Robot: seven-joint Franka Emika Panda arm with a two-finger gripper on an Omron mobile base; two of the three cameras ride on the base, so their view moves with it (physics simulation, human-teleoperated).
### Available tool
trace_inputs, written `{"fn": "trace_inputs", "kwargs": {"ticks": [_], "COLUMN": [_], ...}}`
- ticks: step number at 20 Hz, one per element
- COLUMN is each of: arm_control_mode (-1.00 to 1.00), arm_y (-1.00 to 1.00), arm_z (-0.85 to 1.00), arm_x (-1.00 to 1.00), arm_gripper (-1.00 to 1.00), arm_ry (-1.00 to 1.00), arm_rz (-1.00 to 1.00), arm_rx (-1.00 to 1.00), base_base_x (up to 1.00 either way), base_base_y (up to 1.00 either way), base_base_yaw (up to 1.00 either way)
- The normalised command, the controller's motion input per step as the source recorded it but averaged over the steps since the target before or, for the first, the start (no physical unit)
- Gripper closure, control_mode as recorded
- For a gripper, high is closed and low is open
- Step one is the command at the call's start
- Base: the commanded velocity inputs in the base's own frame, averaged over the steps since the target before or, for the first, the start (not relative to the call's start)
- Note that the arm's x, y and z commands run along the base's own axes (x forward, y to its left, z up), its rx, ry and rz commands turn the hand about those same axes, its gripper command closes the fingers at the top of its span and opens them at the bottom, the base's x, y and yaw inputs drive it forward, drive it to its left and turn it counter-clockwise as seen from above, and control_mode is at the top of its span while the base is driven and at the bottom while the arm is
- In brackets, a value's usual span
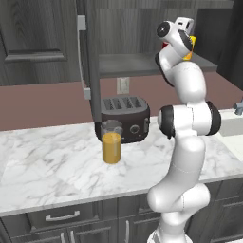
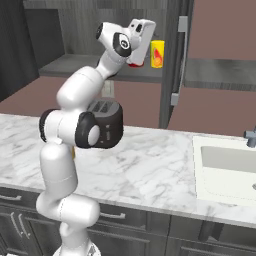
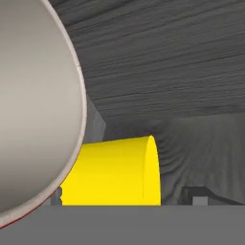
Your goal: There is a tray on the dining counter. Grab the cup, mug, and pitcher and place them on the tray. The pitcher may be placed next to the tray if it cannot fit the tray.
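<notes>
The gripper (image 2: 142, 47), jaws apart and empty, hovers at the mug (image 3: 33, 105): rigid, glossy, likely slippery, best pinched across its rim wall, yellow cup (image 2: 157, 53) just beside.

Even, soft rendered light falls over the marble worktop (image 1: 57, 166), brightest there, with faint shadows beside the pitcher (image 1: 112, 142) (no glare); the dark cabinets behind it stay dim, and edges look slightly pixelated, not blurred
</notes>
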Motion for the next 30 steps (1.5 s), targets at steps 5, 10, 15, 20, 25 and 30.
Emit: {"fn": "trace_inputs", "kwargs": {"ticks": [5, 10, 15, 20, 25, 30], "arm_control_mode": [-1.0, -1.0, -1.0, -1.0, -1.0, -1.0], "arm_y": [-0.03, -0.02, 0.0, 0.0, 0.0, 0.0], "arm_z": [0.0, -0.07, -0.23, -0.31, -0.3, -0.26], "arm_x": [0.12, 0.0, -0.01, -0.16, -0.21, -0.17], "arm_gripper": [-1.0, -1.0, -1.0, -1.0, -1.0, -1.0], "arm_ry": [0.07, 0.07, 0.09, 0.06, 0.03, 0.03], "arm_rz": [0.03, 0.02, 0.0, 0.0, 0.0, 0.0], "arm_rx": [0.0, 0.0, 0.0, 0.0, 0.0, 0.0], "base_base_x": [0.0, 0.0, 0.0, 0.0, 0.0, 0.0], "base_base_y": [0.0, 0.0, 0.0, 0.0, 0.0, 0.0], "base_base_yaw": [0.0, 0.0, 0.0, 0.0, 0.0, 0.0]}}
